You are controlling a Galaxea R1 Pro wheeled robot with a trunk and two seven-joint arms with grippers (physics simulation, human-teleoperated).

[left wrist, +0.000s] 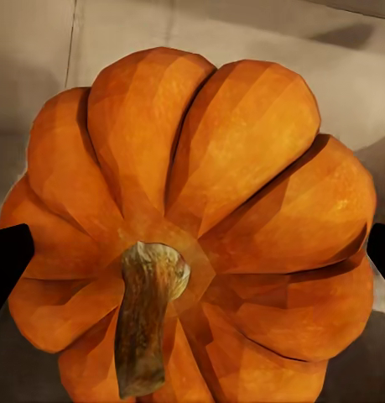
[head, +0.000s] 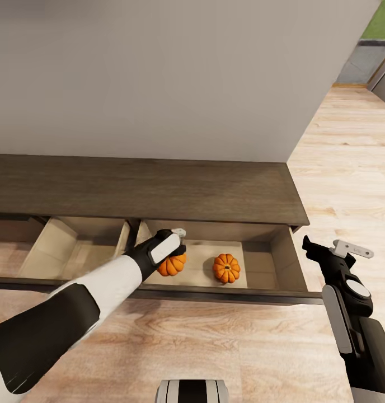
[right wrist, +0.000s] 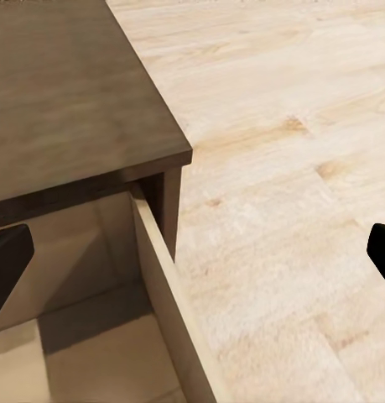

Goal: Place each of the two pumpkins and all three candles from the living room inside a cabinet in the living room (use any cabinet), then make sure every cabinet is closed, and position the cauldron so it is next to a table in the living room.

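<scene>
While the left gripper (head: 173, 249) reaches down into the cabinet's (head: 159, 190) open drawer, fingers straddling one pumpkin (left wrist: 200, 227), grip not confirmable, the second pumpkin (head: 226, 268) sits just right.

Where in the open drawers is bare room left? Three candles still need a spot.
The left drawer compartment looks bare. In the right drawer, free floor lies between the right-hand pumpkin and the drawer's right wall. It is crowded at the right drawer's left end, where the left pincer is at the other pumpkin.
</scene>
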